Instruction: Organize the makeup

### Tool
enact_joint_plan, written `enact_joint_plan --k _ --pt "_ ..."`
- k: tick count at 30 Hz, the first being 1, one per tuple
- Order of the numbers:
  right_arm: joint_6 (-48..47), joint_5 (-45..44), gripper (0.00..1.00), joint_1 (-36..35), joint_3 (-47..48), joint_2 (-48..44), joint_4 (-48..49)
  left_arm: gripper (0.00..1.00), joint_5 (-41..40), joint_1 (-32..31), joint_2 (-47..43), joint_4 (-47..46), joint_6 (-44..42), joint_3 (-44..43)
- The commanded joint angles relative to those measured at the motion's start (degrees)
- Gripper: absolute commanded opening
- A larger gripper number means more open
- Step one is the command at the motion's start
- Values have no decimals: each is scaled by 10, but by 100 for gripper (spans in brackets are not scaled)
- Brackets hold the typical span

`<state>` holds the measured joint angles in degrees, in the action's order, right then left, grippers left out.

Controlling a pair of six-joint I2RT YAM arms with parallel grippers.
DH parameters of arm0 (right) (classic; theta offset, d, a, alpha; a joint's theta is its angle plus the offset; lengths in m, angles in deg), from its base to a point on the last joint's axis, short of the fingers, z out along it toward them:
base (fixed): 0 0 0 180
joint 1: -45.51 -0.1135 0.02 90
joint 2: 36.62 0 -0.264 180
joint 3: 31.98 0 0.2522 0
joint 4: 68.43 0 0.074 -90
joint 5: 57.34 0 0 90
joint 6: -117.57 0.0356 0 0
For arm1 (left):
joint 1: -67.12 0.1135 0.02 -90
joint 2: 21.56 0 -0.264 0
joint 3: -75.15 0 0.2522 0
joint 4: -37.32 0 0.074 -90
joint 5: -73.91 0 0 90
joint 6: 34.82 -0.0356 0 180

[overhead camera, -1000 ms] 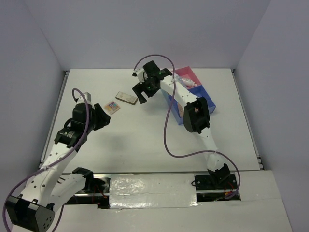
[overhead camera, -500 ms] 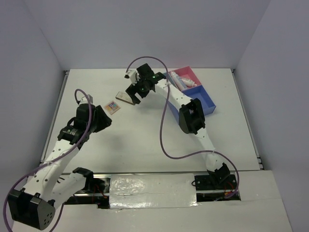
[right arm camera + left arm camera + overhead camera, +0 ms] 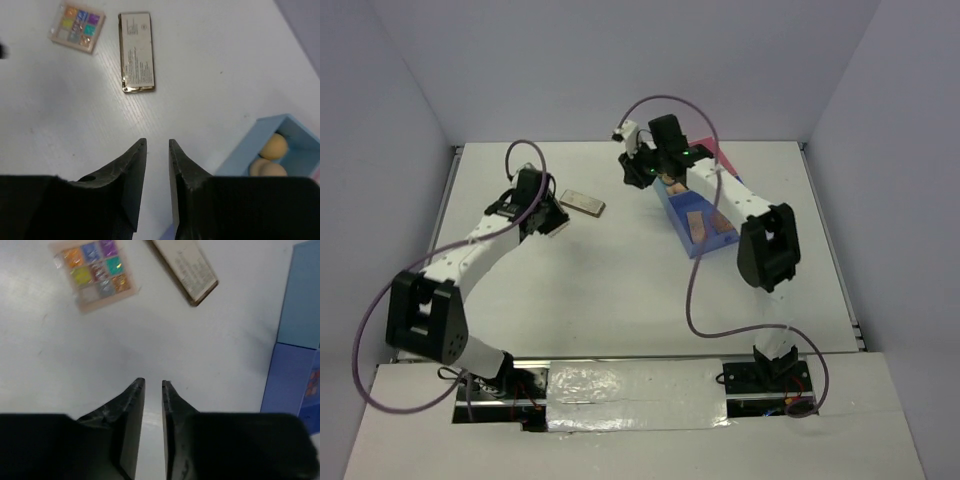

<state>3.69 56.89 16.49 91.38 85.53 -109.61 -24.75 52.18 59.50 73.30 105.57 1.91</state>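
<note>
The multicolour palette (image 3: pixel 95 272) lies flat on the white table, ahead and left of my left gripper (image 3: pixel 153 383). Its jaws stand a narrow gap apart with nothing between them. The brown-gold palette (image 3: pixel 186 270) lies just right of it, label side up. In the top view that palette (image 3: pixel 582 203) sits between my left gripper (image 3: pixel 556 220) and my right gripper (image 3: pixel 633 172). My right gripper (image 3: pixel 156 141) hovers above bare table, narrowly open and empty, with the brown-gold palette (image 3: pixel 136 52) ahead of it. Two flat palettes (image 3: pixel 274 146) rest in the tray's blue compartment.
The blue-and-pink divided tray (image 3: pixel 685 232) stands at the back right, partly under my right arm, and its blue wall (image 3: pixel 300 335) shows at the right of the left wrist view. White walls close the table's back and sides.
My left arm has reached out over the multicolour palette. My right gripper has pulled back from the brown-gold palette toward the tray. Both sets of jaws have narrowed.
</note>
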Motion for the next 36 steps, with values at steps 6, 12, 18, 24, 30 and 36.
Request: enact_joint_plan --k 6,12,18,24,30,36 --pt "-20 9 88 18 -57 -183 75 58 38 14 233 -1 52 -220" --pt "40 130 100 98 -8 -195 -24 73 8 15 371 120 102 -374" --pt "41 122 100 119 -113 -262 7 78 4 18 436 130 113 -430" --pt "56 122 100 133 -157 -283 14 79 9 20 471 135 130 -462" --pt "64 131 100 135 -199 -309 18 80 3 19 509 164 141 -488" --pt "75 137 100 137 -232 -326 25 81 -12 25 544 219 165 -528"
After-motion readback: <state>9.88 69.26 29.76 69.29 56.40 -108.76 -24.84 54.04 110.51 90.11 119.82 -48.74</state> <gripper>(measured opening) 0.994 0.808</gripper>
